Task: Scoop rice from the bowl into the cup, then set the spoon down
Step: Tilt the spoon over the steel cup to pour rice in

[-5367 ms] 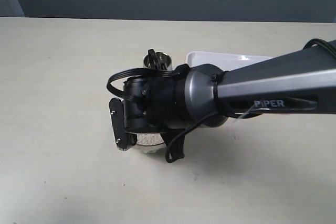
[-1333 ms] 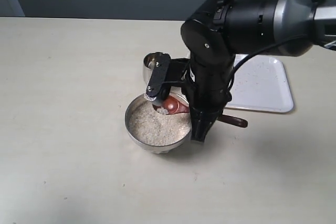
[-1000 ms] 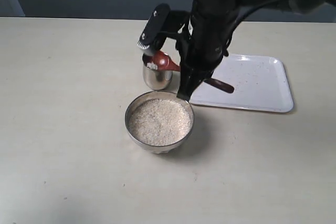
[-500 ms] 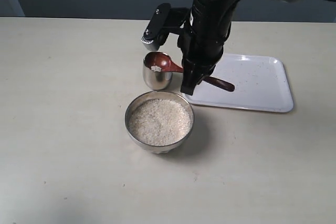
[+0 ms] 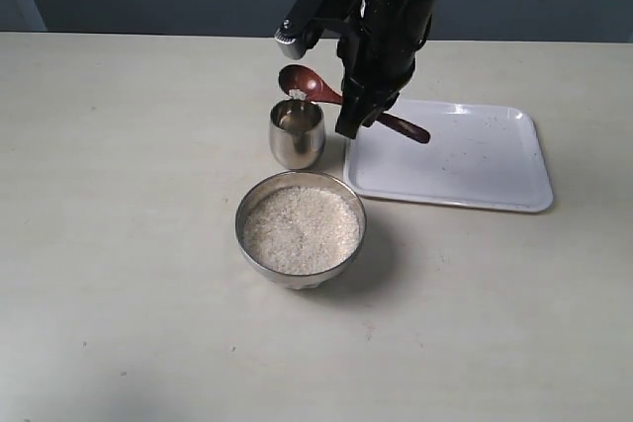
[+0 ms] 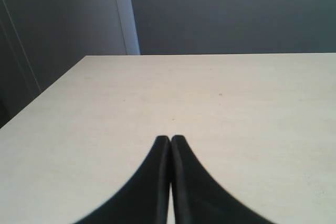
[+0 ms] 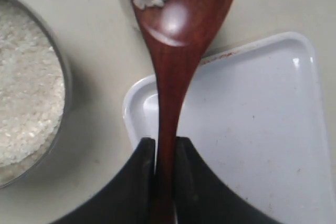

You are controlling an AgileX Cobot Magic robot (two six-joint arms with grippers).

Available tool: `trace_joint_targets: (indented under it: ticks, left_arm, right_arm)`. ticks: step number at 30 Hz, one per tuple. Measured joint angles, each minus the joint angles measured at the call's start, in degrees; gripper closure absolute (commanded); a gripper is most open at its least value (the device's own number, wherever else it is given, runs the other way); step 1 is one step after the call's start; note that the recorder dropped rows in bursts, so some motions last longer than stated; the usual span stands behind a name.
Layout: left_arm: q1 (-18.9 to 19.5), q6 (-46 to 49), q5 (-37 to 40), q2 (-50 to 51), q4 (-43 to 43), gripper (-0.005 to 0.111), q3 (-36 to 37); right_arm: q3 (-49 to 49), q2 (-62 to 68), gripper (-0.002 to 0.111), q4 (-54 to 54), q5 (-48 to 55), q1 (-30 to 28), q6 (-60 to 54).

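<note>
My left gripper (image 6: 170, 139): fingers pressed together on nothing, above the table (image 6: 236, 103).
Bowl (image 5: 240, 216): on the table, full of rice (image 5: 300, 229), nearer the camera than the cup.
Cup (image 5: 296, 140): upright, near the bowl, just beside the tray's corner.
Spoon (image 5: 309, 84): scoop above the cup's mouth, a few grains at its side rim.
My right gripper (image 7: 164, 145): clamped on the spoon's handle.
Tray (image 5: 475, 160): white, beneath the handle.
</note>
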Motion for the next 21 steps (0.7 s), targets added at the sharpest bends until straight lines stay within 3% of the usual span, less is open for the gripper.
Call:
trace_joint_targets:
  ticks: [21]
  left_arm:
    - [0.00, 0.00, 0.00, 0.00, 0.00, 0.106, 0.00]
  right_arm:
    - [-1.25, 3.01, 0.109, -10.64, -6.80, 0.00, 2.16]
